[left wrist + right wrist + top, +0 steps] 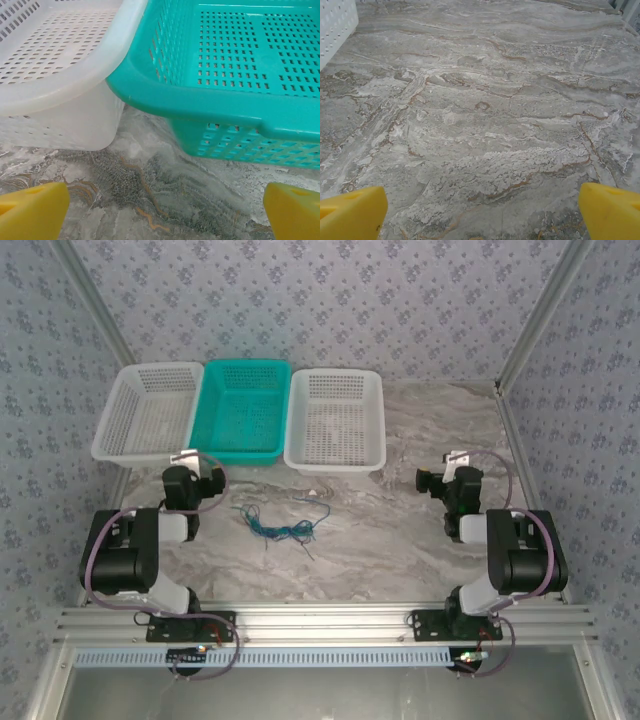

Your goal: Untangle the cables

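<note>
A grey-veined, marble-patterned tabletop (400, 540) fills an enclosure walled with floral wallpaper (330, 300). Along its far side three perforated plastic baskets stand in a row, rims touching: the left white basket (148, 410), the teal basket (243, 408) in the middle and the right white basket (335, 420).

The cables (283, 527) lie in a loose tangle of thin blue, green and dark strands on the bare tabletop. They are in front of the teal basket and the right white basket, between the two arms and nearer the left one. Nothing touches them.

The left gripper (160, 215) hangs low over the table with its yellow fingertips (32, 210) spread wide and nothing between them. It faces the spot where the near corners of the left white basket and the teal basket meet.

The right gripper (480, 212) is likewise spread wide and empty. It sits over bare marble well to the right of the cables, with a corner of the right white basket at the upper left of its wrist view.
</note>
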